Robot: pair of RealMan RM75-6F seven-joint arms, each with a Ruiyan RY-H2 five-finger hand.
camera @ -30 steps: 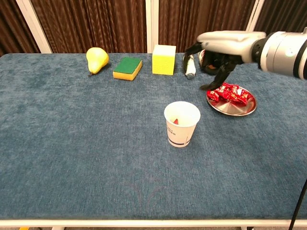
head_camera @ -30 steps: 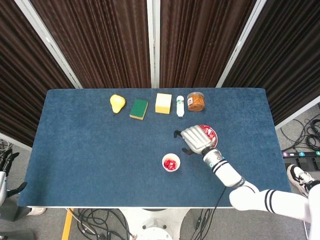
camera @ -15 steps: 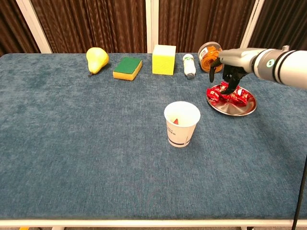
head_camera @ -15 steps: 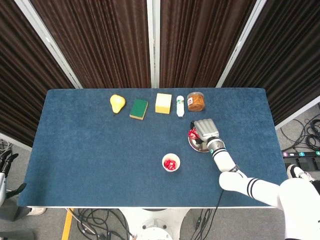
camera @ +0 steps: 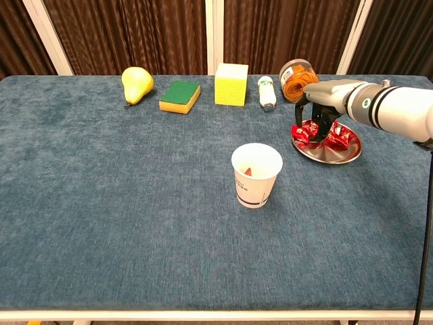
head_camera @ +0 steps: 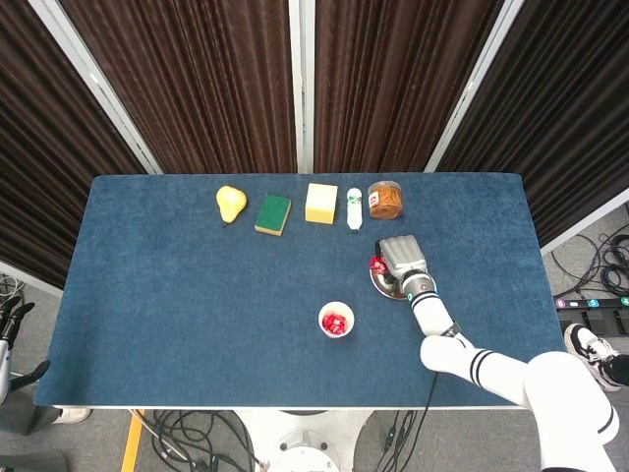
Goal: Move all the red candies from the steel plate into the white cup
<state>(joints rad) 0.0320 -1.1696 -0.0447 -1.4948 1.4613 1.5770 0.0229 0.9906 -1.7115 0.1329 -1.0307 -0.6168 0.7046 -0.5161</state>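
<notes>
1. Red candies point(camera: 336, 137) still heaped on the steel plate point(camera: 327, 154), right of the white cup point(camera: 256, 175), which already shows some red inside.
2. Right hand point(camera: 318, 112) has swung from the plate's left edge further over the plate and dropped in; fingers point(camera: 315, 126) now point down among the wrappers.
3. Is a candy pinched? Can't tell from here, the fingers hide it.
4. That reads as a fresh pick starting, several candies left to go.
5. Left hand off the table, at the far left.
</notes>
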